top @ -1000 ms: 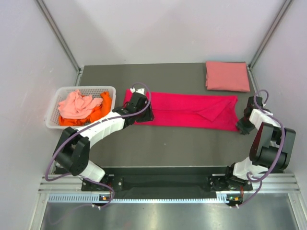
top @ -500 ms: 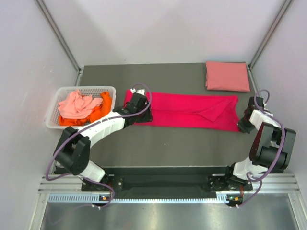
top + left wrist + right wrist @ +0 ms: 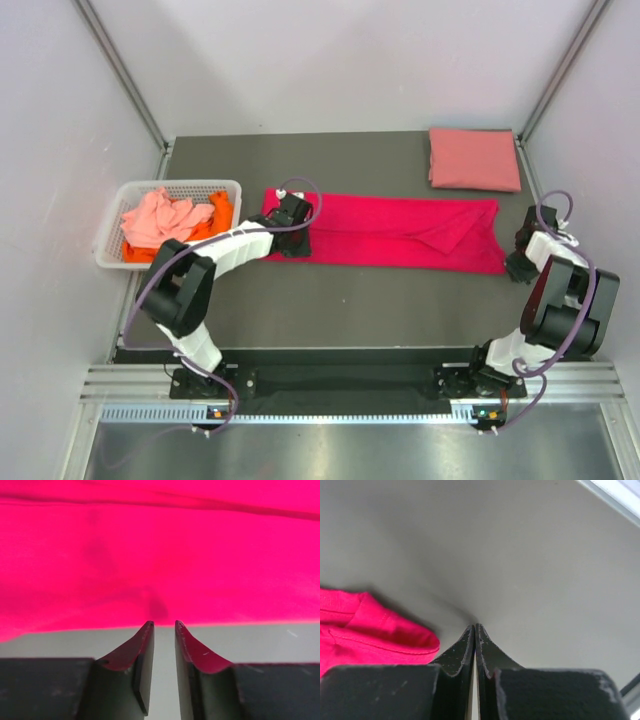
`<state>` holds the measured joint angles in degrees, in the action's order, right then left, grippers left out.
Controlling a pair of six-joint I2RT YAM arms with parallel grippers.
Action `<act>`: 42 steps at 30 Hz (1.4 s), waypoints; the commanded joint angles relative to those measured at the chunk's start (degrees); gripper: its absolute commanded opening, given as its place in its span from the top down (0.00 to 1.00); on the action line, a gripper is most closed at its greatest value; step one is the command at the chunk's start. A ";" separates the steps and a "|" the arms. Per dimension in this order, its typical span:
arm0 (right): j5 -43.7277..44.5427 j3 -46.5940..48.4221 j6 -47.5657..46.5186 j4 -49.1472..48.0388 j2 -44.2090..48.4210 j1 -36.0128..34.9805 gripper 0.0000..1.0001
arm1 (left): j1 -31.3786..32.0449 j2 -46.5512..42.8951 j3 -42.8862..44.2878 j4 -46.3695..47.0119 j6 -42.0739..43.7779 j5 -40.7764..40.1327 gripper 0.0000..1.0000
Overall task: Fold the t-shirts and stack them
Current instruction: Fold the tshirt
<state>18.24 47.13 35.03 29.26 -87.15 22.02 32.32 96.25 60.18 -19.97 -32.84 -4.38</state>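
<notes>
Top view: a dark grey table (image 3: 380, 300) sits between pale walls (image 3: 340, 60). The magenta-red t-shirt (image 3: 400, 232) lies as a long strip across the centre. A folded salmon pink t-shirt (image 3: 474, 159) lies at 2 o'clock. At 9 o'clock, a white basket (image 3: 180, 186) holds the pale coral t-shirt (image 3: 160, 218) and the orange t-shirt (image 3: 222, 210).

Left wrist view: the left gripper (image 3: 164, 625) has its jaws narrowly apart, tips at the magenta hem.

Right wrist view: the right gripper (image 3: 475, 626) is pressed together over bare table, with the shirt's corner at 8 o'clock.
</notes>
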 commanded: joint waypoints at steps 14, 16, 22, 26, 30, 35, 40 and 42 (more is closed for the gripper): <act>-3.29 0.50 -2.51 0.19 6.82 -0.31 1.00 | -6.74 7.47 5.81 -10.62 -3.20 -17.06 0.79; -4.08 1.11 -2.51 0.71 7.69 -0.31 1.00 | -6.74 5.89 7.22 -11.58 -2.76 -17.15 0.76; -8.04 0.77 -2.68 0.54 10.86 -0.84 0.98 | -8.14 5.61 16.62 -15.19 1.28 -19.26 0.68; -9.97 -0.11 -2.77 -0.34 12.53 -1.36 0.98 | -11.83 9.65 19.00 -15.10 1.37 -13.56 0.68; -11.47 -0.20 -3.03 -0.87 12.97 -1.81 0.97 | -12.98 13.08 21.64 -14.14 6.11 -7.76 0.64; -13.05 -0.64 -3.12 -2.01 13.15 -2.07 0.97 | -14.21 15.20 23.75 -14.93 10.16 -4.06 0.60; -14.19 -1.17 -3.12 -3.06 12.19 -2.16 0.97 | -15.44 15.90 23.31 -15.28 12.27 -4.05 0.60; -14.55 -1.17 -3.12 -3.41 11.83 -2.25 0.97 | -15.53 16.69 23.31 -15.63 12.45 -4.93 0.60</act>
<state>4.82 46.48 32.56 28.27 -75.77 20.36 17.52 112.29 81.58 -34.72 -22.74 -9.41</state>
